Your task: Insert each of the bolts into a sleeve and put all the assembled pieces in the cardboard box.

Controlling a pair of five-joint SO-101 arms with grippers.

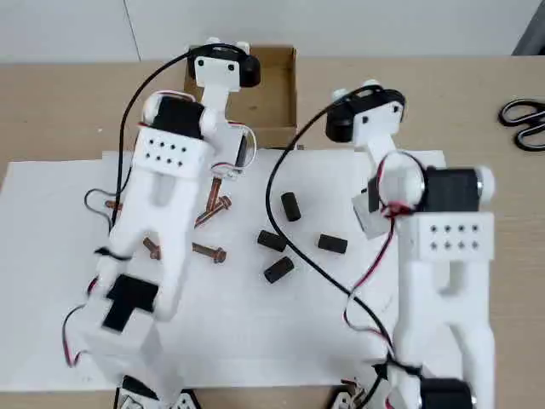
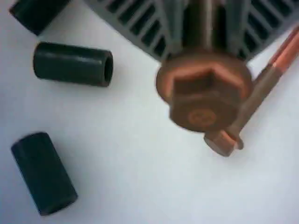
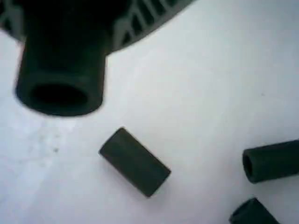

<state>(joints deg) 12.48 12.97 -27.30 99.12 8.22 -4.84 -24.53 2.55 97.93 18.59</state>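
Near the cardboard box [image 1: 272,94], the left hand [image 1: 230,162] grasps a bolt [image 2: 205,93] and the right hand [image 1: 368,211] a sleeve [image 3: 60,70]; insertion likely comes next, needing shank and bore aligned

The ribbed grey fingers [image 2: 140,21] grip a copper bolt [image 2: 205,98]. Its shank runs up between them and its flanged hex head faces the camera. A second bolt [image 2: 261,88] lies flat on the white sheet [image 2: 140,177] behind it, its head peeking out past the gripped head and its shank slanting away. Off to the side, well apart from the bolts, black sleeves lie on the sheet. One sleeve [image 2: 72,63] shows its open bore, another sleeve [image 2: 43,172] lies near it, and a third sleeve [image 2: 35,14] is cut off at the frame's corner.
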